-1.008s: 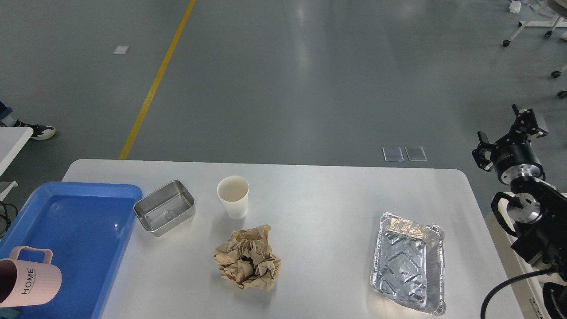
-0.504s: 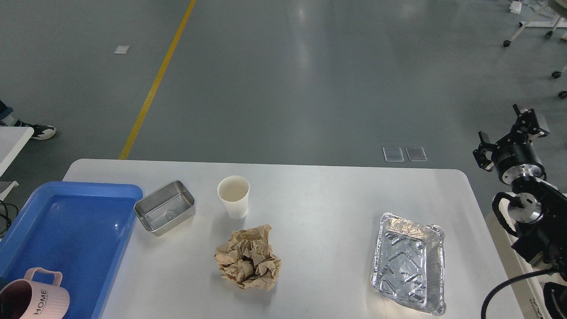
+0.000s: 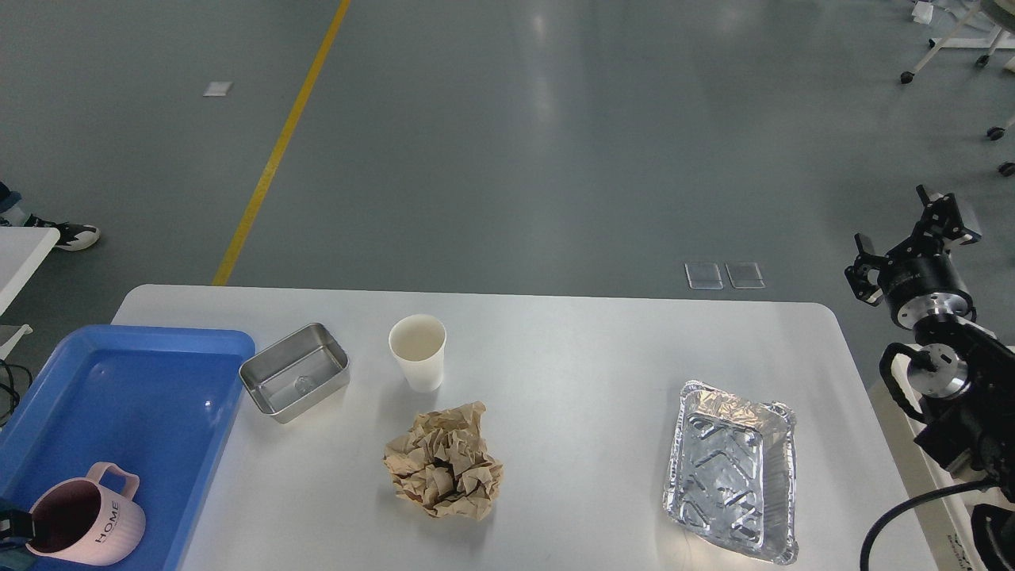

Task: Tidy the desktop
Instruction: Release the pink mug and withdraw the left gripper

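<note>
Head view, down over desktop (image 3: 571, 349)

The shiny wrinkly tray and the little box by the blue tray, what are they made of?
The foil tray looks like thin aluminium foil: bright, crinkled rim, pressed ridges in the bottom. The small metal box looks like steel, perhaps stainless: smooth, dull-silver walls with soft reflections. Neither can be confirmed by look alone.

Desktop (image 3: 571, 357) bare between paper cup (image 3: 417, 351) and foil tray (image 3: 731, 469).

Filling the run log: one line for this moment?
pink mug: upright in blue tray | left hand: at mug rim, grip unclear | right hand: idle off desktop | remaining: cup, paper, tins
</note>
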Controlling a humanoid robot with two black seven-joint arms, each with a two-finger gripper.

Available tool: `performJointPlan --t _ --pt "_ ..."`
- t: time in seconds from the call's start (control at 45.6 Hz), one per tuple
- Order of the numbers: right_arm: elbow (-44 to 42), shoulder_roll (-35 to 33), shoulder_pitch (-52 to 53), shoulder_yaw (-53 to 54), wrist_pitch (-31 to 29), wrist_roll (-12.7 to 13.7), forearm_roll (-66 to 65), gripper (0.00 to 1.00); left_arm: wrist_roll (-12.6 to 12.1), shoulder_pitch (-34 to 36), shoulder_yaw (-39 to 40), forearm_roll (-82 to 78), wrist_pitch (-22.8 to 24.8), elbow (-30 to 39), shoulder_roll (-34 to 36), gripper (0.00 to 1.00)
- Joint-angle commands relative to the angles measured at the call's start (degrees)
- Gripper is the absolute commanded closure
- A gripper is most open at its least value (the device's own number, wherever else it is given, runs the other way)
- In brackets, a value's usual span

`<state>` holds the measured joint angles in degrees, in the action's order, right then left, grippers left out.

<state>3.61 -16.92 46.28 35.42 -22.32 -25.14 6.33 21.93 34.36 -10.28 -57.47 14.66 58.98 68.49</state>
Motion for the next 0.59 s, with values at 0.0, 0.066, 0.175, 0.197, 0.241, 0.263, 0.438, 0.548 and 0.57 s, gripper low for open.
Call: performJointPlan --t 0.0,0.066,0.175,0.197,0.241,0.263,0.438,0.548,0.57 --pt "0.0 0.3 0.3 0.0 0.1 0.0 0.0 0.0 0.1 0.0 0.3 0.0 0.0 0.0 0.0 0.35" --pt "0.0 0.3 0.4 0.0 0.1 0.0 0.0 0.0 0.2 0.2 0.3 0.0 0.3 0.0 0.1 0.25" --pt "0.0 0.4 0.6 0.0 0.1 0.0 0.0 0.0 0.5 0.8 0.6 0.3 0.7 0.0 0.6 0.11" --pt "0.0 0.4 0.6 0.0 0.1 0.0 0.0 0.0 0.6 0.8 0.8 0.4 0.8 0.0 0.6 0.07" --pt "0.0 0.4 0.7 0.0 0.1 0.0 0.0 0.0 0.6 0.8 1.2 1.0 0.8 0.0 0.7 0.03" --pt "0.0 0.4 0.7 0.1 0.1 0.0 0.0 0.0 0.7 0.8 1.5 1.3 0.8 0.1 0.9 0.03" --pt "0.0 0.4 0.7 0.0 0.1 0.0 0.0 0.0 7.1 0.4 3.7 4.9 1.4 1.6 2.3 0.03" --pt "0.0 0.1 0.8 0.0 0.1 0.0 0.0 0.0 9.6 0.6 3.8 4.9 1.7 3.2 4.0 0.03" --pt "0.0 0.1 0.8 0.1 0.1 0.0 0.0 0.0 9.7 0.6 3.8 4.8 1.7 3.9 4.6 0.03"
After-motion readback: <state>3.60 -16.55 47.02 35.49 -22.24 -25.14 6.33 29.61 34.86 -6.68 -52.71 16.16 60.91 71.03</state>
